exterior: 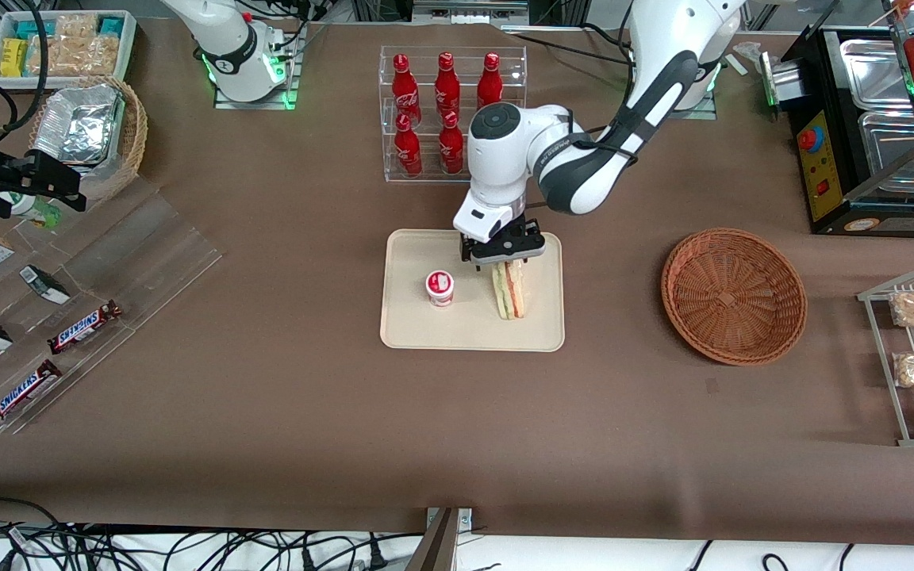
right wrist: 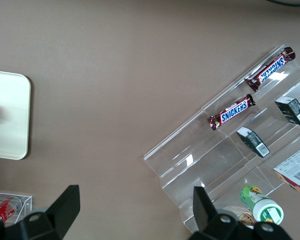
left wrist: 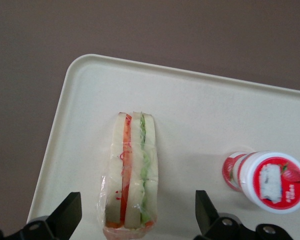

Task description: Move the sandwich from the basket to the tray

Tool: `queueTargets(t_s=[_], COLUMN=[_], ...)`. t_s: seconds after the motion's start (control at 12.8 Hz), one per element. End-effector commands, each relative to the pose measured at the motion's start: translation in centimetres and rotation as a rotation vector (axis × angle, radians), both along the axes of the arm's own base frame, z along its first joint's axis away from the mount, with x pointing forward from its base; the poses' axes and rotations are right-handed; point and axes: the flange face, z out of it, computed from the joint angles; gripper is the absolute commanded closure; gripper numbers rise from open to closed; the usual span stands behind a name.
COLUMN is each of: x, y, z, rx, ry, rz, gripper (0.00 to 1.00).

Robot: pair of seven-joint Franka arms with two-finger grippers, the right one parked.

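The left gripper (exterior: 504,258) hung wide open, holding nothing, above the clear-wrapped triangular sandwich (exterior: 509,290) on the cream rectangular tray (exterior: 409,327) — a careless lift could catch the wrap and topple it.

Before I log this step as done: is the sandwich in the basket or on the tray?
On the tray. The sandwich stands there beside a small cup; the basket is empty. The open gripper hovers above it.

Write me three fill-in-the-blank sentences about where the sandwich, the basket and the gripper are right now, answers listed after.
1. The sandwich lies on the ____, beside the small red-lidded cup.
2. The basket holds ____.
3. The gripper hangs above the sandwich with its fingers ____, one at each side and touching nothing.

Missing words: tray; nothing; open
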Motion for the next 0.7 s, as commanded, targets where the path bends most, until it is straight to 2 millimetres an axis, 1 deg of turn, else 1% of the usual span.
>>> queueTargets(t_s=[0.0,0.08,0.23,0.31,0.47,0.55,0.62], x=[1.8,2.7,4.8,5.6,8.1,9.5,11.1], y=[-0.9,-0.9,0.0,0.4,2.9,4.9,7.4], z=[5.6,7.1,10.7,12.0,14.8,16.1,17.2], rx=[-0.012,-0.014,0.001,-0.011,-0.022,-0.025,-0.035], ry=[0.005,0.001,-0.012,-0.006,0.020,0.059,0.096], rz=[0.080,0.104,0.161,0.190,0.222,0.219,0.210], gripper=[0.00,0.00,0.00,0.00,0.00,0.00,0.00])
